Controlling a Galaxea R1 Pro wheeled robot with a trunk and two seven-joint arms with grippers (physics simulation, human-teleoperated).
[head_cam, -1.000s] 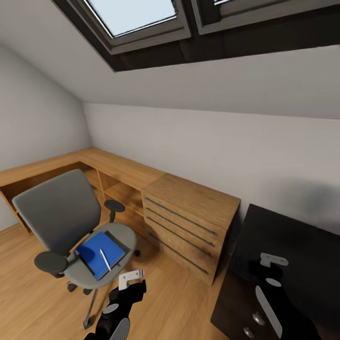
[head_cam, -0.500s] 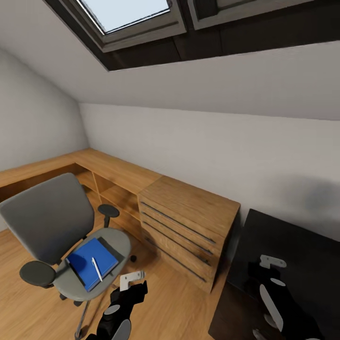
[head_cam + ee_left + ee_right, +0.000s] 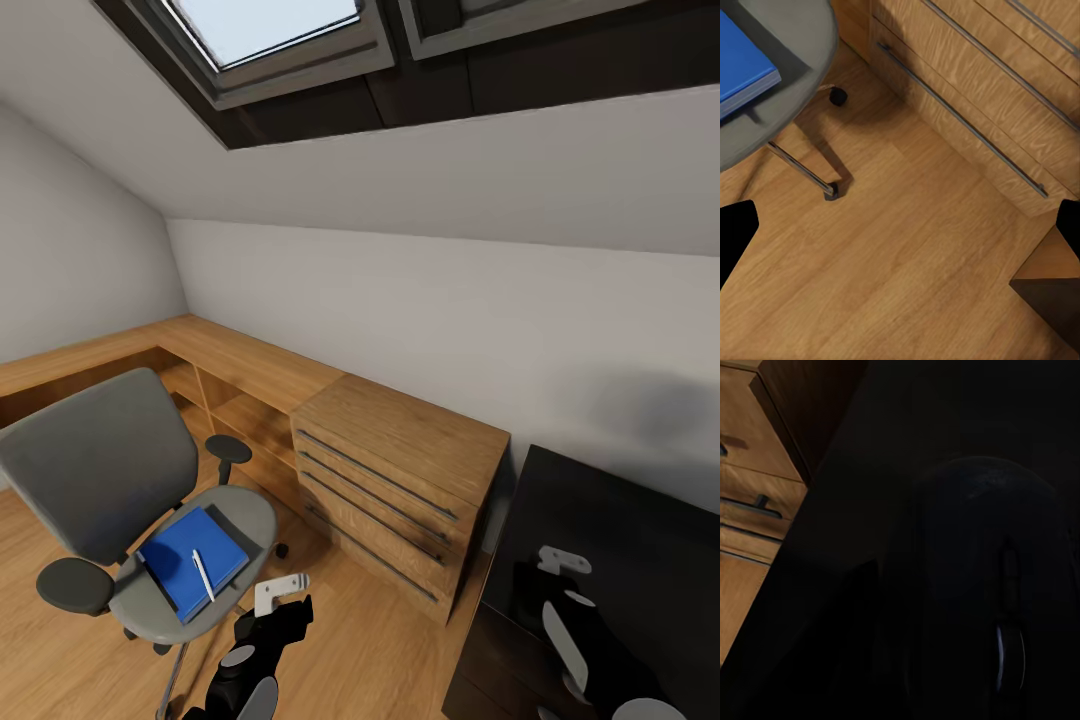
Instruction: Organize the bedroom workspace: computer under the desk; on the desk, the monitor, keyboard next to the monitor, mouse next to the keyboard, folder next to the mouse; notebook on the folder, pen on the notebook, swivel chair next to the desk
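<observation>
1. Swivel chair standing on the plank floor, well apart from the black desk, with the light wooden drawer cabinet between the two.
2. Blue folder lying flat on the chair's seat; dark shadow falling on the seat beside it.
3. Pale pen resting on top of the folder, pointing toward the seat's front edge.
4. Left gripper hanging over bare floor just beside the chair's seat, nothing between its fingers, jaws spread wide in the left wrist view with a black fingertip at each margin.
5. Same wrist view: folder corner on the seat, a chair castor and base spoke on the floor, cabinet drawers close by.
6. Right gripper poised above the desk top near its cabinet-side edge; spread or clenched, cannot tell.
7. Right wrist view: black mouse sitting on the desk, close under the camera, cabinet drawers beyond the desk's edge.
</observation>
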